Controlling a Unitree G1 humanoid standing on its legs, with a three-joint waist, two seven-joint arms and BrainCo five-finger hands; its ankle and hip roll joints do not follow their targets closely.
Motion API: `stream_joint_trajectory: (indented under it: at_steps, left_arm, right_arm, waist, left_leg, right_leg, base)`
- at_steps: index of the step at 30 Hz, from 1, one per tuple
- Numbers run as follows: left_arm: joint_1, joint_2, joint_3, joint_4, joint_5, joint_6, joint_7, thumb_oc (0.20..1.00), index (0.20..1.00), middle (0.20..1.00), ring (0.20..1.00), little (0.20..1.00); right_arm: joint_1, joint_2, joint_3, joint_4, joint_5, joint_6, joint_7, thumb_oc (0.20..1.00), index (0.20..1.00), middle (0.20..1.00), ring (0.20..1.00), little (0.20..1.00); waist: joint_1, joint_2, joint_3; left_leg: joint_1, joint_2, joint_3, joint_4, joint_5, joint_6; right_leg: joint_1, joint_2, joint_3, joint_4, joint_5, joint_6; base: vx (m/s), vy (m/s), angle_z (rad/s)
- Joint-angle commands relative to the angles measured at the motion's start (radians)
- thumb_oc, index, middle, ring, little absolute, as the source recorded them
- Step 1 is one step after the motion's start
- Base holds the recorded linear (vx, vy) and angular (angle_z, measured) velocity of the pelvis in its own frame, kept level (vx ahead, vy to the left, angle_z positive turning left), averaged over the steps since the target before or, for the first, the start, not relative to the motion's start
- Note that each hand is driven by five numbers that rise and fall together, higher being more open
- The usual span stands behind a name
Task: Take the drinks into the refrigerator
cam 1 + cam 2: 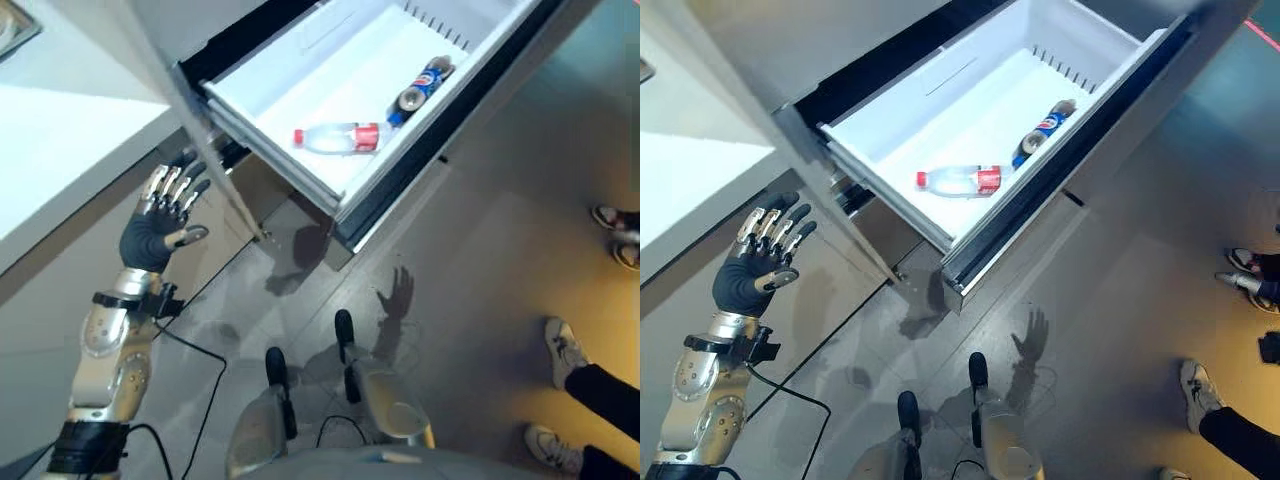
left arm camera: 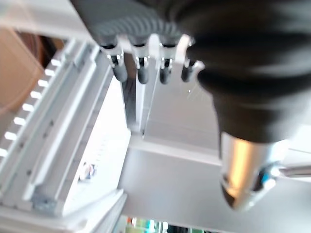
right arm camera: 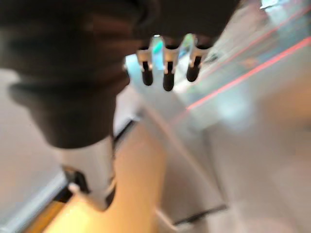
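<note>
The left hand is raised at the lower left, nearest the head camera, with its fingers straight and spread, the thumb held apart, and nothing in its grasp; it sits just beside the front corner of the open refrigerator drawer. The drinks lie inside that white drawer: a clear plastic bottle with a red cap and red label rests on its side near the drawer's front wall, and a blue can lies on its side further back, close to the slotted rear wall, just beyond the bottle's base. The right hand appears in its own wrist view with fingers extended and relaxed, holding nothing. A white countertop lies to the left. A person's shoes stand on the grey floor at the right.
</note>
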Motion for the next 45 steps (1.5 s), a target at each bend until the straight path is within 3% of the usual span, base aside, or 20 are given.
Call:
stream_joint_trajectory:
  at_steps: [1,2,6,11,12,15,17,22,25,33,39,45]
  left_arm:
    - [0.012,-0.014,0.022,-0.039,0.035,-0.055,-0.012,1.0,1.0,1.0,1.0,1.0]
    - [0.01,-0.018,0.021,-0.038,0.031,-0.056,-0.011,1.0,1.0,1.0,1.0,1.0]
    - [-0.004,-0.028,0.005,-0.04,0.027,-0.063,-0.003,1.0,1.0,1.0,1.0,1.0]
    - [-0.041,-0.033,-0.054,-0.033,0.012,-0.073,0.0,1.0,1.0,1.0,1.0,1.0]
    - [-0.042,-0.034,-0.052,-0.032,0.012,-0.074,0.0,1.0,1.0,1.0,1.0,1.0]
    - [-0.073,-0.031,-0.096,-0.043,-0.005,-0.079,-0.001,1.0,1.0,1.0,1.0,1.0]
    - [-0.073,-0.031,-0.095,-0.043,-0.005,-0.079,-0.001,1.0,1.0,1.0,1.0,1.0]
    - [-0.054,-0.009,-0.128,-0.087,-0.022,-0.083,-0.018,1.0,1.0,1.0,1.0,1.0]
    - [-0.049,0.0,-0.129,-0.098,-0.029,-0.083,-0.023,1.0,1.0,1.0,1.0,1.0]
    - [-0.036,0.0,-0.141,-0.124,-0.053,-0.089,-0.02,1.0,1.0,1.0,1.0,1.0]
    - [-0.062,0.006,-0.161,-0.11,-0.09,-0.094,-0.033,1.0,1.0,1.0,1.0,1.0]
    - [-0.057,-0.003,-0.166,-0.104,-0.167,-0.089,-0.063,1.0,1.0,1.0,1.0,1.0]
  right_arm:
    - [-0.037,0.107,0.135,0.143,-0.026,-0.019,0.031,0.357,0.357,0.357,0.357,0.357]
    - [-0.039,0.128,0.175,0.163,-0.033,-0.017,0.041,0.2,0.2,0.2,0.2,0.2]
    - [-0.097,0.176,0.292,0.254,-0.014,-0.012,0.059,0.2,0.2,0.2,0.2,0.2]
    - [-0.256,0.165,0.528,0.337,-0.034,-0.02,0.095,0.2,0.2,0.2,0.2,0.2]
    - [-0.261,0.165,0.531,0.342,-0.034,-0.022,0.094,0.2,0.2,0.2,0.2,0.2]
    - [-0.419,0.141,0.696,0.343,-0.066,-0.023,0.1,0.2,0.2,0.2,0.2,0.2]
    - [-0.423,0.141,0.699,0.346,-0.065,-0.023,0.1,0.2,0.2,0.2,0.2,0.2]
    - [-0.634,0.117,0.915,0.31,-0.141,-0.025,0.132,0.2,0.2,0.2,0.2,0.2]
    - [-0.687,0.119,0.935,0.289,-0.124,-0.026,0.135,0.2,0.2,0.2,0.2,0.2]
    - [-0.919,0.201,1.04,0.267,0.011,-0.029,0.155,0.2,0.2,0.2,0.2,0.2]
    - [-1.096,0.232,1.041,0.351,0.097,-0.043,0.11,0.2,0.2,0.2,0.2,0.2]
    - [-1.207,0.279,1.046,0.334,0.139,-0.062,0.078,0.2,0.2,0.2,0.2,0.2]
  waist:
    - [-0.004,-0.007,-0.027]
    - [-0.003,-0.004,-0.025]
    - [0.007,0.005,-0.021]
    - [0.048,0.025,-0.018]
    - [0.046,0.025,-0.017]
    - [0.093,0.038,-0.019]
    - [0.09,0.038,-0.018]
    - [0.164,0.063,-0.022]
    - [0.177,0.068,-0.02]
    - [0.265,0.094,-0.014]
    - [0.342,0.116,-0.017]
    - [0.4,0.129,-0.017]
  left_leg:
    - [-0.013,-0.032,-0.014,0.076,-0.098,0.051]
    - [-0.013,-0.033,-0.016,0.078,-0.097,0.051]
    - [-0.008,-0.035,-0.023,0.08,-0.097,0.051]
    - [-0.005,-0.04,-0.042,0.082,-0.091,0.05]
    - [-0.005,-0.04,-0.042,0.082,-0.091,0.05]
    - [-0.006,-0.047,-0.064,0.087,-0.086,0.049]
    - [-0.006,-0.047,-0.065,0.088,-0.086,0.048]
    - [-0.014,-0.053,-0.106,0.084,-0.068,0.044]
    - [-0.017,-0.054,-0.119,0.081,-0.06,0.04]
    - [-0.033,-0.049,-0.193,0.057,-0.02,0.024]
    - [-0.057,-0.052,-0.311,0.036,0.022,0.003]
    - [-0.055,-0.043,-0.327,0.035,0.031,-0.005]
  right_leg:
    - [0.0,-0.028,-0.018,0.136,-0.148,0.084]
    - [0.001,-0.03,-0.019,0.139,-0.15,0.083]
    - [0.007,-0.035,-0.025,0.142,-0.154,0.082]
    - [0.017,-0.045,-0.042,0.147,-0.158,0.077]
    - [0.017,-0.045,-0.042,0.147,-0.158,0.077]
    - [0.027,-0.053,-0.058,0.149,-0.162,0.072]
    - [0.028,-0.053,-0.059,0.149,-0.162,0.071]
    - [0.04,-0.063,-0.096,0.151,-0.171,0.06]
    - [0.039,-0.067,-0.11,0.153,-0.172,0.059]
    - [0.04,-0.077,-0.19,0.185,-0.199,0.045]
    - [0.055,-0.102,-0.317,0.219,-0.236,0.029]
    - [0.075,-0.089,-0.338,0.202,-0.239,0.022]
  base:
    - [0.0,0.01,-0.03]
    - [0.0,0.0,0.0]
    - [-0.01,-0.001,0.04]
    - [0.0,-0.021,0.06]
    - [0.01,-0.051,0.1]
    - [-0.01,-0.055,0.16]
    - [-0.01,-0.025,0.19]
    - [-0.01,-0.058,0.26]
    - [-0.02,-0.024,0.27]
    - [-0.03,-0.06,0.21]
    - [-0.02,-0.134,0.59]
    - [0.0,-0.03,0.42]
